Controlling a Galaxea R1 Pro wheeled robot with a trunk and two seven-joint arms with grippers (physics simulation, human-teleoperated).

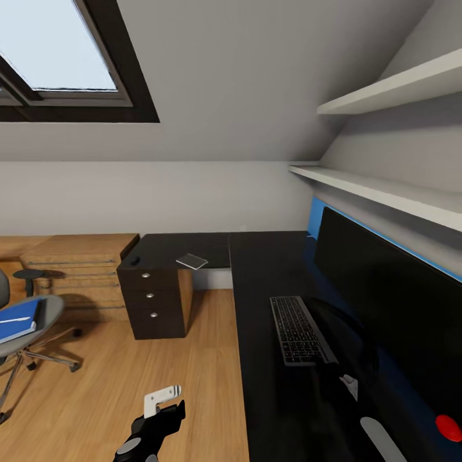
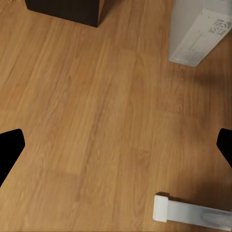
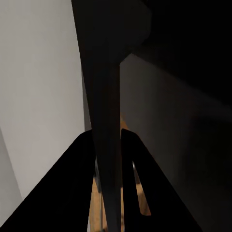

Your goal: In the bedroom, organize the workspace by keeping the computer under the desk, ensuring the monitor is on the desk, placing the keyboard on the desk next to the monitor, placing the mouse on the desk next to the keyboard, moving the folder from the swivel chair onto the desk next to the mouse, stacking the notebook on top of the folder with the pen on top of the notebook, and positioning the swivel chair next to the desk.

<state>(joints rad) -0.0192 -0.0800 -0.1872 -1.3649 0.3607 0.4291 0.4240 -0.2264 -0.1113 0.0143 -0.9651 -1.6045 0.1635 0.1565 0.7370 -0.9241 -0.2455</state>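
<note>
The counter (image 1: pixel 269 269) runs in an L from the far wall along the right side, its black top glossy. The monitor (image 1: pixel 391 301) stands on it at the right, against the blue back panel, and the keyboard (image 1: pixel 298 330) lies on the top just beside the screen's stand. A small grey notebook (image 1: pixel 192 260) rests on the far section, above the dark drawers (image 1: pixel 152 298). At the left edge the swivel chair (image 1: pixel 25 333) stands on the wood floor (image 1: pixel 128 378), well apart from the counter, with the blue folder (image 1: pixel 18 319) lying on its seat. The left end effector (image 1: pixel 160 407) hangs low over the floor; in its wrist view the two black fingertips (image 2: pixel 10 147) sit wide apart (nothing between them), and the computer (image 2: pixel 198 31) stands on the floor beyond. The right end effector's (image 3: pixel 108 193) dark fingers close on a thin dark edge I cannot identify.
</note>
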